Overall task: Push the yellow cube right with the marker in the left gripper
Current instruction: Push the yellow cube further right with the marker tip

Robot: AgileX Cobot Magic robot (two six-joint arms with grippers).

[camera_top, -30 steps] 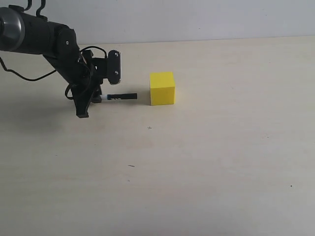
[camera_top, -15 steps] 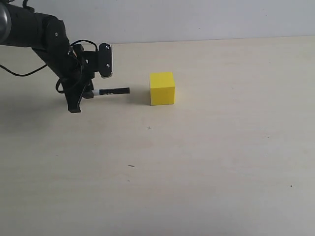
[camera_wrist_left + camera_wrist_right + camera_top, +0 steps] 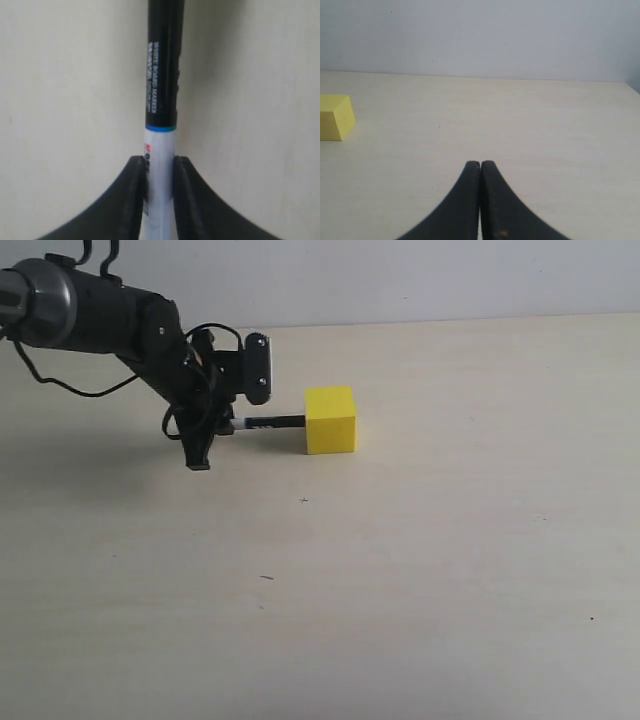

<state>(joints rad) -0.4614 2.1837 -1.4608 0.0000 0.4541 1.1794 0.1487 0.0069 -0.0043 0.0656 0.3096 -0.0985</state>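
The yellow cube sits on the pale table, a little behind the middle. My left gripper is just to its left, low over the table, shut on the marker. The marker lies level and points right, and its black cap end reaches the cube's left face. In the left wrist view the two black fingers clamp the white barrel of the marker, with the black cap half stretching away. My right gripper is shut with nothing in it, and the yellow cube shows far off to its side.
The pale table runs wide to the right of the cube and towards the front. A white wall stands behind the table's far edge. Loose black cables hang from the left wrist.
The left arm drew back to the left, then swung right again. The marker's tip has gone from a gap beside the cube to the cube's left face. The cube stands where it was.
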